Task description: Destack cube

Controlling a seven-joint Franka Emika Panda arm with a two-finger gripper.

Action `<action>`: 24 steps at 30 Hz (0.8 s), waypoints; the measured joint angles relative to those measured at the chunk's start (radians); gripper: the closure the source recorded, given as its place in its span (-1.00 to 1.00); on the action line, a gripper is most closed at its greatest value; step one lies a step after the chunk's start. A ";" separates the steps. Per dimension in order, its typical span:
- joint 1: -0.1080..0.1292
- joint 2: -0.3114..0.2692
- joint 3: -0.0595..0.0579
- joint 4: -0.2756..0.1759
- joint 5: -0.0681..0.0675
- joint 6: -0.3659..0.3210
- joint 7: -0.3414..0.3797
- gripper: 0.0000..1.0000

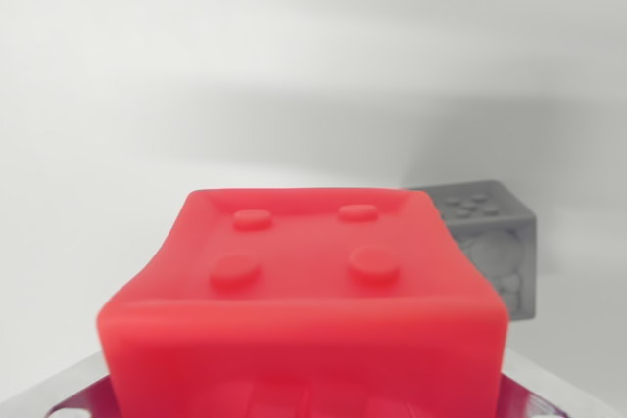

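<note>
Wrist view shows a big red cube (pixel 304 291) very close, filling the bottom middle, with four round bumps on top. A gray cube (pixel 490 242) sits behind it on the wrist view's right, on the white worktop (pixel 88 242). I cannot tell how the hand stands. Moving slowly and straight should keep the cubes from bumping.

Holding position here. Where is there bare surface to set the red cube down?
Bare white surface lies to the wrist view's left of the red studded cube, and behind it. The wrist view's right is crowded: the grey studded cube sits close behind the red one. The gripper itself is out of view.
</note>
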 joint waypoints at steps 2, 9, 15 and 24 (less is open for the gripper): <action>0.005 0.009 0.001 0.008 -0.001 0.001 0.012 1.00; 0.023 0.039 0.001 0.036 -0.005 0.004 0.051 1.00; 0.041 0.069 0.001 0.064 -0.009 0.005 0.088 1.00; 0.063 0.109 0.001 0.104 -0.015 0.005 0.135 1.00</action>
